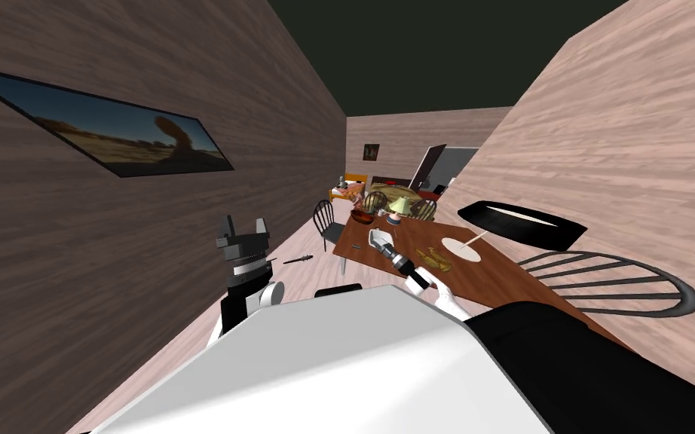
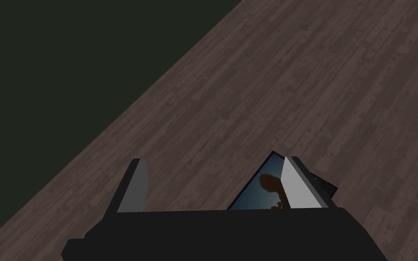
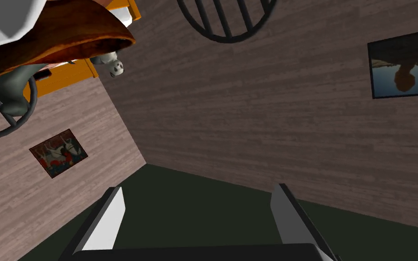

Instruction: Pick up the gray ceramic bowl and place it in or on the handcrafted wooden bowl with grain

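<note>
A pale grey faceted shape, which I take for the grey bowl [image 3: 2, 16], sits on the table, nearer to me than the wood bowl [image 3: 76, 31] at the table's [image 1: 504, 279] far left corner and apart from it. Both lie just beyond the right gripper [image 1: 378, 239], off to one side of its line, since it points up at the wall. Its fingers stand apart, empty. The left gripper [image 1: 243, 221], also spread and empty, is raised well apart, so the right arm is nearer

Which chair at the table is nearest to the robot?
The dark spindle-back chair on the robot's right of the table; its back looms largest, while the others stand farther off.
</note>
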Robot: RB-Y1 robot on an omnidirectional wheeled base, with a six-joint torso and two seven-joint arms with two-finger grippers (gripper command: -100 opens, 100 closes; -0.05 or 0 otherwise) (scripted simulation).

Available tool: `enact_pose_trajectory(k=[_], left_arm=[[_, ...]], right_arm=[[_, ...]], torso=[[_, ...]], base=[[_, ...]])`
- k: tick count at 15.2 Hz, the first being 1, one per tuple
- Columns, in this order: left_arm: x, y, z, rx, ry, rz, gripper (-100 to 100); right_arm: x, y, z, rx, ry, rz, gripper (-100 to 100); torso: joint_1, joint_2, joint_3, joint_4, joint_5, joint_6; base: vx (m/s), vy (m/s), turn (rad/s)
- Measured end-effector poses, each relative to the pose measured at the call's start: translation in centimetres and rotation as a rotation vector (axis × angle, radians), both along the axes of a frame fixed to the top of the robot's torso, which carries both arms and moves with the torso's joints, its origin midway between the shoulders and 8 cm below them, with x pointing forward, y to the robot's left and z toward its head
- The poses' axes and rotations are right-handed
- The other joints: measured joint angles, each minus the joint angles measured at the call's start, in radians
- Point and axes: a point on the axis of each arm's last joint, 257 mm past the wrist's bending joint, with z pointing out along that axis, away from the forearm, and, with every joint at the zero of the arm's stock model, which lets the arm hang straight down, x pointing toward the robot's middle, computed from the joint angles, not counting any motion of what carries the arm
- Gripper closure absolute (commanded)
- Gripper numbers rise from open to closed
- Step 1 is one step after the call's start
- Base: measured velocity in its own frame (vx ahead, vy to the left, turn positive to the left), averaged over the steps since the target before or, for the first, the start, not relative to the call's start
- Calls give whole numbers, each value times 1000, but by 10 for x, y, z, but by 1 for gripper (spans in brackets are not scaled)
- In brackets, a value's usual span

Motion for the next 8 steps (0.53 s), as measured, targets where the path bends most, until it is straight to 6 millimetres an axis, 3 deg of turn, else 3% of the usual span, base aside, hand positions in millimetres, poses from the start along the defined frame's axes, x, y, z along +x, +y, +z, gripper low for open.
enact_pose_trajectory(k=[8], left_arm=[[0,0,0,0,0,0,0]], right_arm=[[-17,-49,-66,-272,130,10,-100]], torso=[[-1,1,1,0,0,0]], base=[[34,60,116]])
